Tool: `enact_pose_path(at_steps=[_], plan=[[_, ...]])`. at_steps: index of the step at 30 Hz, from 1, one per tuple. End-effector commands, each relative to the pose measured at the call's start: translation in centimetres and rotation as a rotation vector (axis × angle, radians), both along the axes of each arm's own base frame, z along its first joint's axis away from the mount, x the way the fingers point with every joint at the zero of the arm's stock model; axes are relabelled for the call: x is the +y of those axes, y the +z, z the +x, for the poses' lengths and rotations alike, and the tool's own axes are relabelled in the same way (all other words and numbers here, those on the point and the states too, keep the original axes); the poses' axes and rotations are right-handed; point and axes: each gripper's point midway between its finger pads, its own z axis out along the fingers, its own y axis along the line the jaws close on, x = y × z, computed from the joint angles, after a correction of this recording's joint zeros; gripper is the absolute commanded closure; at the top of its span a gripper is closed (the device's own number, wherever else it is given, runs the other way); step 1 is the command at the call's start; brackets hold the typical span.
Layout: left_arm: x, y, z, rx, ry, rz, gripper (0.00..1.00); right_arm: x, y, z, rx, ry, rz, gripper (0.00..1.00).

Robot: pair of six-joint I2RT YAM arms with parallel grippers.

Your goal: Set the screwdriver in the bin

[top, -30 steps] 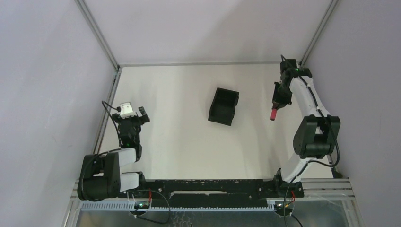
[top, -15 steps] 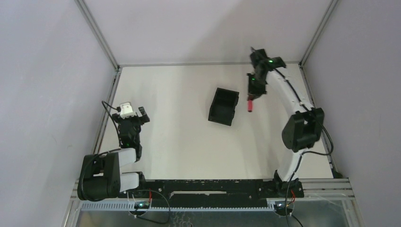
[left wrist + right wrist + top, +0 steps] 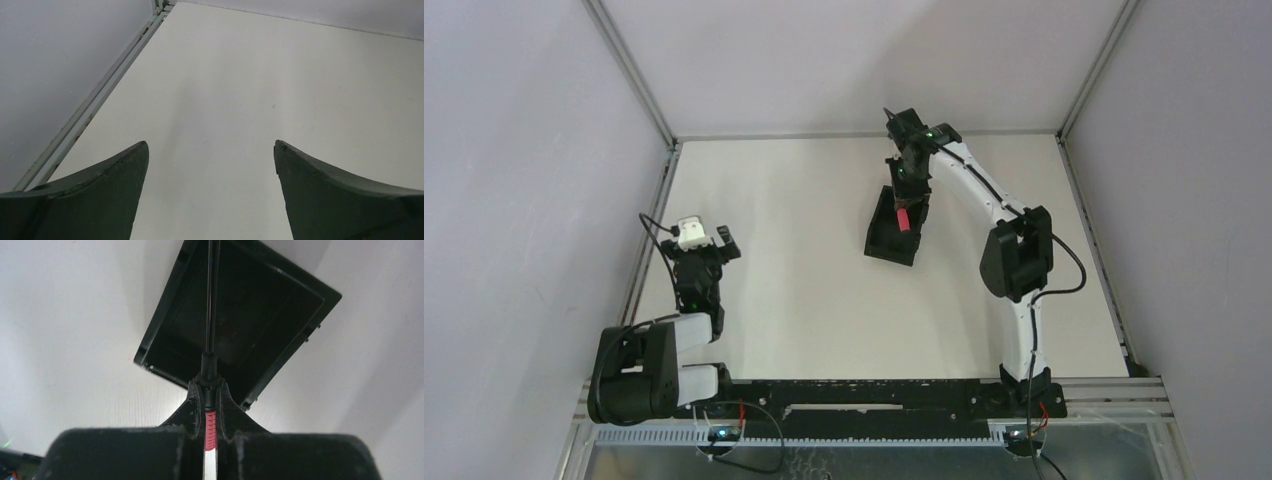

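- Near the table's (image 3: 804, 290) left edge, close to the near corner, the left gripper (image 3: 211, 145) sits on its folded arm. Its fingers (image 3: 100, 200) are spread wide with nothing between them, only bare table below.
- Farther out, about mid-table and toward the far edge, stands the bin (image 3: 159, 320), open side up.
- Over it hangs the right gripper (image 3: 210, 390) on a long reach from the near right corner, its fingers pinched tight on the screwdriver (image 3: 210, 427) at the red handle.
- The thin black shaft runs out across the bin's opening; I cannot tell whether the tip touches the bin.
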Motion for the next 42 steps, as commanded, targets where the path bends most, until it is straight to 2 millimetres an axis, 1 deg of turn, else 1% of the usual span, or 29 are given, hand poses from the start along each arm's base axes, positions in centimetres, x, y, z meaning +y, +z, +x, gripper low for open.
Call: enact_pose_path(at_steps=[1,5,9,10,12,13,15,16,17,19,22,25,27,28,30,31,32,33,34,35,36,37,39,40,42], plan=[[0.0,1.5,0.5,-0.049,-0.003,0.019,0.00,0.6,-2.3,1.7,-0.051,0.036,-0.052,1.00],[0.0,1.5,0.5,-0.048,-0.002,0.019,0.00,0.9,-5.1,1.2,-0.025,0.063,-0.084,1.00],[0.0,1.5,0.5,-0.049,-0.002,0.019,0.00,0.9,-6.6,0.7,-0.007,0.066,-0.103,1.00],[0.0,1.5,0.5,-0.048,-0.002,0.019,0.00,0.8,-6.7,0.7,-0.008,0.062,-0.106,0.98],[0.0,1.5,0.5,-0.048,-0.002,0.019,0.00,0.8,-6.9,0.5,-0.008,0.056,-0.102,0.87],[0.0,1.5,0.5,-0.048,-0.002,0.019,0.00,0.8,-6.9,0.5,-0.012,0.053,-0.099,0.79],[0.0,1.5,0.5,-0.048,-0.003,0.019,0.00,0.9,-6.7,0.4,-0.020,0.047,-0.095,0.67],[0.0,1.5,0.5,-0.048,-0.003,0.019,0.00,0.8,-6.5,0.5,-0.026,0.041,-0.093,0.62],[0.0,1.5,0.5,-0.048,-0.002,0.019,0.00,0.8,-6.2,0.5,-0.031,0.036,-0.092,0.60],[0.0,1.5,0.5,-0.047,-0.003,0.019,0.00,0.8,-5.3,0.7,-0.052,0.027,-0.083,0.59],[0.0,1.5,0.5,-0.049,-0.002,0.019,0.00,0.8,-3.4,0.9,-0.097,0.020,-0.067,0.58],[0.0,1.6,0.5,-0.050,-0.002,0.019,0.00,0.4,-0.6,1.1,-0.165,0.009,-0.056,0.58],[0.0,1.4,0.5,-0.047,-0.002,0.020,0.00,0.0,1.4,0.9,-0.220,0.002,-0.048,0.51],[0.0,1.5,0.5,-0.048,-0.003,0.019,0.00,-0.4,2.5,0.8,-0.253,-0.002,-0.043,0.44],[0.0,1.5,0.5,-0.049,-0.002,0.019,0.00,-1.0,4.5,0.4,-0.324,-0.003,-0.029,0.04],[0.0,1.5,0.5,-0.049,-0.001,0.019,0.00,-1.3,5.5,0.0,-0.361,0.002,-0.017,0.01],[0.0,1.5,0.5,-0.048,-0.003,0.019,0.00,-1.7,7.2,-0.5,-0.417,0.005,0.006,0.00],[0.0,1.5,0.5,-0.049,-0.002,0.019,0.00,-2.0,7.1,-0.8,-0.437,0.009,0.011,0.00],[0.0,1.5,0.5,-0.048,-0.003,0.019,0.00,-2.5,8.9,-1.4,-0.500,0.007,0.039,0.00],[0.0,1.5,0.5,-0.049,-0.002,0.019,0.00,-2.9,9.3,-1.9,-0.536,0.010,0.056,0.00],[0.0,1.5,0.5,-0.048,-0.001,0.019,0.00,-3.4,9.3,-2.5,-0.567,0.007,0.079,0.00],[0.0,1.5,0.5,-0.047,-0.001,0.019,0.00,-3.9,10.4,-3.0,-0.607,0.000,0.106,0.00],[0.0,1.5,0.5,-0.048,-0.002,0.019,0.00,-5.0,10.9,-4.0,-0.664,-0.021,0.156,0.00],[0.0,1.5,0.5,-0.048,-0.001,0.019,0.00,-5.8,9.9,-4.8,-0.663,-0.027,0.160,0.00],[0.0,1.5,0.5,-0.048,-0.002,0.019,0.00,-7.1,9.6,-6.1,-0.705,-0.040,0.171,0.00]])
